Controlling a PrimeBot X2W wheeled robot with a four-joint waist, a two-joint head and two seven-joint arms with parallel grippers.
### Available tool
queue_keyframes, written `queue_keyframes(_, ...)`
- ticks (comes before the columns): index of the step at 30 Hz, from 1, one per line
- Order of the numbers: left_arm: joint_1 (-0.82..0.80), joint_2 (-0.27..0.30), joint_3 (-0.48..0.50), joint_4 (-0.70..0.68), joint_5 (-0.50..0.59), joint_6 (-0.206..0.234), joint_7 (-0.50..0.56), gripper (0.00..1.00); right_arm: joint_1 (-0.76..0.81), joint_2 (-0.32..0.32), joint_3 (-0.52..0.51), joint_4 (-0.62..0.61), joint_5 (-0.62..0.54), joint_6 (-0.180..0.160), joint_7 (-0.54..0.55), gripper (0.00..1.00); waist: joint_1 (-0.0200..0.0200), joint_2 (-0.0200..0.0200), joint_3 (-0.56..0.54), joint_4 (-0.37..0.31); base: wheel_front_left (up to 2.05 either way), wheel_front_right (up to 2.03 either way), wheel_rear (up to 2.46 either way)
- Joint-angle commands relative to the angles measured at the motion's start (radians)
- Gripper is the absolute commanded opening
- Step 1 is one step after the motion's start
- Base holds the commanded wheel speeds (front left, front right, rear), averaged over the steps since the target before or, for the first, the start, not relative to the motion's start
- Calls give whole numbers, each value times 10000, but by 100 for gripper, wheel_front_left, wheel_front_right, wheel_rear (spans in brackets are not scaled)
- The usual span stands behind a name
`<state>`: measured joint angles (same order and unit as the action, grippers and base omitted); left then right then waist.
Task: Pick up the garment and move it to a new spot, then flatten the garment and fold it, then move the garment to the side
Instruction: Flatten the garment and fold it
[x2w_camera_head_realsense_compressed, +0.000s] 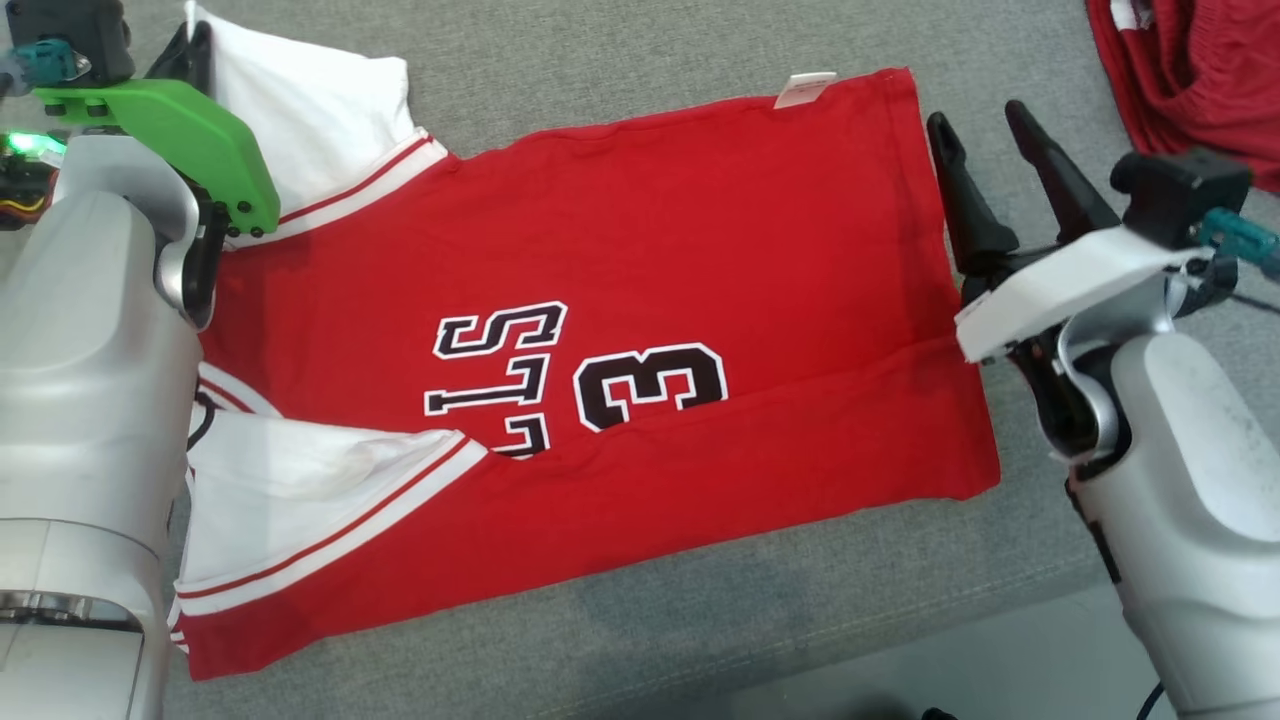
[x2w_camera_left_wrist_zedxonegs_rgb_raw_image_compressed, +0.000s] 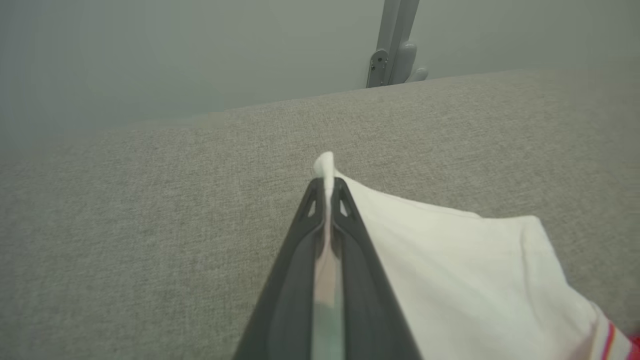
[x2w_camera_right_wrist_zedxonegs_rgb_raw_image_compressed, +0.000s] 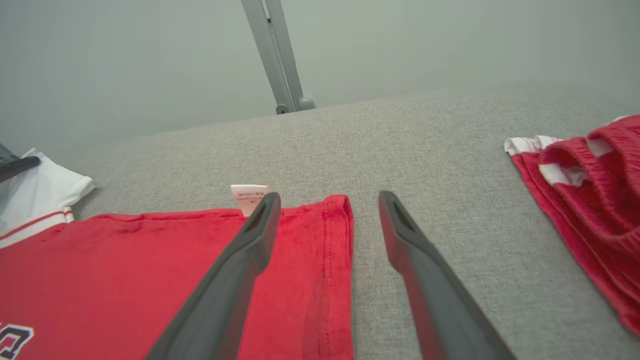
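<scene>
A big grey cloth-covered desk (x2w_camera_head_realsense_compressed: 620, 60) holds everything. The garment (x2w_camera_head_realsense_compressed: 640, 250), a red sports shirt with white sleeves, lies partly folded across the middle of it. The sleeves point to the desk's left edge and the bottom hem points to the right edge. Black letters and a big number 3 (x2w_camera_head_realsense_compressed: 650, 385) with white outlines sit on the red part, turned sideways.

Two pale grey robot arms come in from the near edge, one on each side of the shirt.

A small heap of other red clothes (x2w_camera_head_realsense_compressed: 1190, 70) with white trim lies at the far right corner of the desk, apart from the shirt.

The near white sleeve (x2w_camera_head_realsense_compressed: 300, 490) is folded over the red cloth. The far white sleeve (x2w_camera_left_wrist_zedxonegs_rgb_raw_image_compressed: 450, 260) lies close to the far left corner.

The left gripper (x2w_camera_left_wrist_zedxonegs_rgb_raw_image_compressed: 327, 187) is pressed tight together on the edge of that far sleeve. A little bit of white cloth pokes out past its tips.

The right gripper (x2w_camera_head_realsense_compressed: 980, 115) is spread wide and holds nothing. It sits at the shirt's hem, by the far corner of the hem. One finger is over the red cloth and the other is over the bare desk. The gripper does not touch the cloth.

A tiny white label (x2w_camera_head_realsense_compressed: 805, 88) sticks out from the shirt's far edge, near that gripper.
</scene>
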<state>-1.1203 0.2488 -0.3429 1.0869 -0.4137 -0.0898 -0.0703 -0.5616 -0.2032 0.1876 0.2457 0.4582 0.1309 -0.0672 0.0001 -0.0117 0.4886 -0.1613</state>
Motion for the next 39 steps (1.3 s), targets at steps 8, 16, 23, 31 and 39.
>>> queue_keyframes(8, 340, -333, -98, -369, -288, -226, -549, 0, -2142, -1132, 1098, 2283, -80, -6, 1640, 100, -1, 117, 56, 788, 0, 0, 0)
queue_keyframes(16, 645, -600, -240, -439, -458, -271, -802, 0, -3258, -1602, 2165, 4059, 524, -6, 2259, 100, -1, 117, -37, 1218, 0, 0, 0)
queue_keyframes(23, 744, -612, -330, -420, -552, -294, -831, 0, -3738, -1777, 2919, 4796, 1127, -7, 2470, 53, -1, 117, -151, 1293, 0, 0, 0)
queue_keyframes(31, 686, -552, -389, -460, -643, -301, -853, 0, -4374, -1776, 3479, 5755, 1372, -7, 2151, 15, -1, 117, -156, 1351, 0, 0, 0)
queue_keyframes(39, 1225, -498, -235, -865, -1029, -349, -1356, 0, -4442, -1757, 3748, 6370, 1700, -12, 1019, 0, -1, 117, -416, 1387, 0, 0, 0)
